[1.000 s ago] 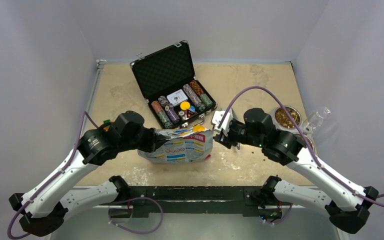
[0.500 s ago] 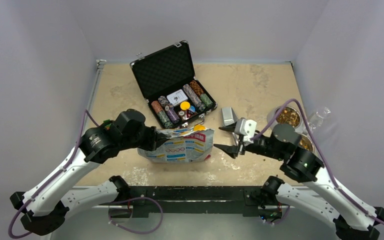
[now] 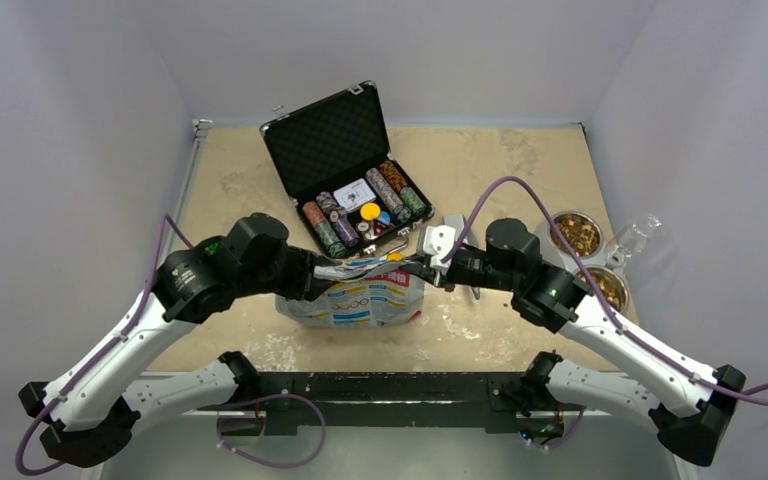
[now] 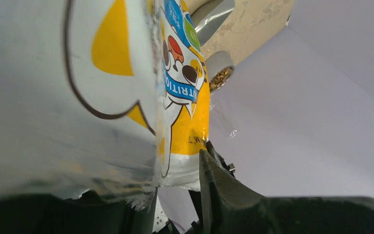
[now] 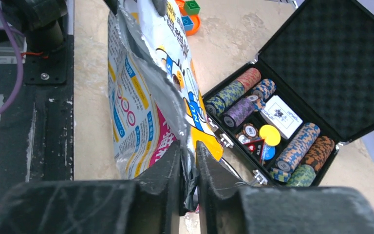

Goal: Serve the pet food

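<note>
The right gripper [image 5: 189,161] has been swung back and closed on the right lip of the bag [image 3: 355,298] standing mid-table, whether the left gripper [image 3: 313,278] holds the other lip cannot be told, and kibble [image 3: 577,235] is seen in the bowl [image 3: 575,214] at right, so pressing the bag's top shut seems next

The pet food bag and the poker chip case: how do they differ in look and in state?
The pet food bag is crinkly and printed in white, blue, yellow and pink; the poker chip case is black and rigid. The right gripper pinches the bag's top edge; no gripper touches the case. The case sits farther back on the table than the bag. Both rest on it.
</note>
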Available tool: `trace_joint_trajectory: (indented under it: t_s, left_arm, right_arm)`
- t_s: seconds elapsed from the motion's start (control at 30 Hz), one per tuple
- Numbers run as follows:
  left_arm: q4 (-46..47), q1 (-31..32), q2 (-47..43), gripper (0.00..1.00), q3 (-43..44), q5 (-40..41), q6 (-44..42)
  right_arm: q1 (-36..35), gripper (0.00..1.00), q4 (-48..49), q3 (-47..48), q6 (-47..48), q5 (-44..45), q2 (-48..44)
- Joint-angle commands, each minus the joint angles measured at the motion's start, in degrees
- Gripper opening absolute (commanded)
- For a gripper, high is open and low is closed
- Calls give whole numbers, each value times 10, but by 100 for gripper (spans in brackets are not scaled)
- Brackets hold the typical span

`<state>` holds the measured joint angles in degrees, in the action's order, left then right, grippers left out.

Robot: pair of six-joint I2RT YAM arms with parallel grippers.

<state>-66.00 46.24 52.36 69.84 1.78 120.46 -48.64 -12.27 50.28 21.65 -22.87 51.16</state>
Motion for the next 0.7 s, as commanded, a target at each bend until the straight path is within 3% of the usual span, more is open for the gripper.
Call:
trace_joint_trajectory:
  t_s: [0.0, 0.07, 0.3, 0.47, 0.57, 0.67]
  left_arm:
    - [34, 0, 8, 47, 48, 0, 50]
    - [48, 12, 42, 54, 62, -15, 24]
    - [77, 79, 111, 59, 87, -28, 40]
    - [55, 85, 105, 57, 83, 9, 54]
    - [73, 84, 87, 52, 49, 41, 66]
    - [140, 83, 70, 32, -3, 71, 71]
  right_arm:
    - [-2, 8, 26, 28, 20, -52, -2]
    - [-3, 0, 24, 26, 25, -59, -9]
    - [-3, 0, 10, 41, 16, -35, -7]
    - [-4, 0, 7, 44, 6, -19, -21]
    - [-4, 0, -12, 39, 9, -4, -55]
    - [-6, 0, -46, 29, 20, -23, -90]
